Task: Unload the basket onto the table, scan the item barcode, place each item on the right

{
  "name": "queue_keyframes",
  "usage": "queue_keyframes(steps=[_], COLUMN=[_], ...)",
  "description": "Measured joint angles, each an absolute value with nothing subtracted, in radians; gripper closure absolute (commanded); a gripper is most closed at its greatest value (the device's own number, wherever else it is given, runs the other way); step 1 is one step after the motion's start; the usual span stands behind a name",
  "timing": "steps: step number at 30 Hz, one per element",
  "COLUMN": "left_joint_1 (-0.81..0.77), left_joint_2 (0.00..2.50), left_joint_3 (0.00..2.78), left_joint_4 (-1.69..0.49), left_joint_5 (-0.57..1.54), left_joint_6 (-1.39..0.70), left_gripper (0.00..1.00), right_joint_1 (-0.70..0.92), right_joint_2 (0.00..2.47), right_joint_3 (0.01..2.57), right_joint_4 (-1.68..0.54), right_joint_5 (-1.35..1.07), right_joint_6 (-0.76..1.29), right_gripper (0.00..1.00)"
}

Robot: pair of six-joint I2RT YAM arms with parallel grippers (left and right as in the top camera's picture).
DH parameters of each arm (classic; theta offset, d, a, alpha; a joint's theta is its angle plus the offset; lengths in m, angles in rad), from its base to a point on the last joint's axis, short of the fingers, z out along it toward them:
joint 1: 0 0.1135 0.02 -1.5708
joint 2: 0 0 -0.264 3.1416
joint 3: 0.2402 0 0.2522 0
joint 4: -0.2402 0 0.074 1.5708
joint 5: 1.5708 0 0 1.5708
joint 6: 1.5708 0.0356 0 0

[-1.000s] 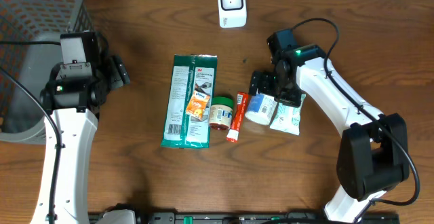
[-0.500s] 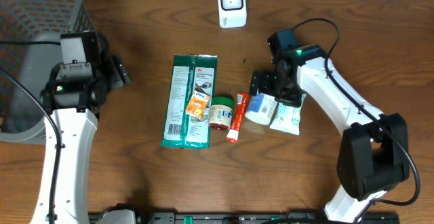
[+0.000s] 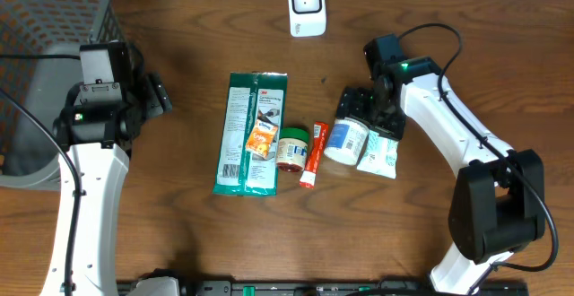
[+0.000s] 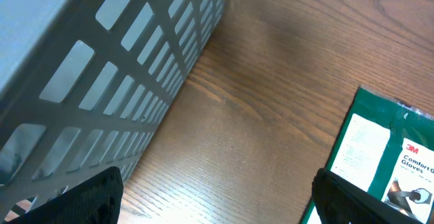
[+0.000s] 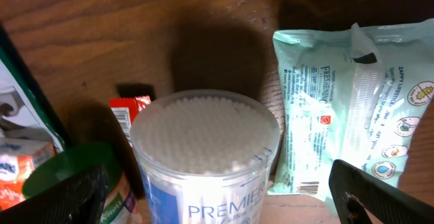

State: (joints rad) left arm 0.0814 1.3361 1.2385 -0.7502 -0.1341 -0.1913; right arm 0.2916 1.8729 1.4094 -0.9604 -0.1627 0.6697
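While its label runs off the bottom of the right wrist view after "PREMIER", the clear tub of cotton swabs (image 5: 203, 149) sits on the wooden table (image 3: 179, 233). The right gripper (image 5: 220, 198) hangs over it with its fingers spread wide, grasping nothing; only their dark tips show. Just right of the tub lies a pale wipes packet (image 5: 342, 105), its print too fine to read. Just left of the tub are a red tube (image 3: 313, 153) and a green-lidded jar (image 3: 291, 147), both half hidden. Further left, a green packet (image 4: 383, 159) reads "3M Comfort G…" and is cut off. Far left of the tub, beside a grey basket (image 4: 102, 61), the left gripper (image 4: 234, 200) is open and empty. The white scanner (image 3: 307, 6) stands beyond the tub.
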Motion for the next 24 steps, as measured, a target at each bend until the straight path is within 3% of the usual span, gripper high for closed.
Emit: queue_keyframes(steps=[24], left_joint_1=[0.081], left_joint_2=[1.336], left_joint_3=[1.238], left_joint_4=[-0.75], left_joint_5=[-0.134], left_joint_6=[-0.191], left_gripper=[0.13], right_joint_1=[0.348], right_joint_2=[1.873], right_joint_3=[1.404], right_joint_4=[-0.921], right_joint_5=[-0.11], right_joint_6=[0.746], right_gripper=[0.01])
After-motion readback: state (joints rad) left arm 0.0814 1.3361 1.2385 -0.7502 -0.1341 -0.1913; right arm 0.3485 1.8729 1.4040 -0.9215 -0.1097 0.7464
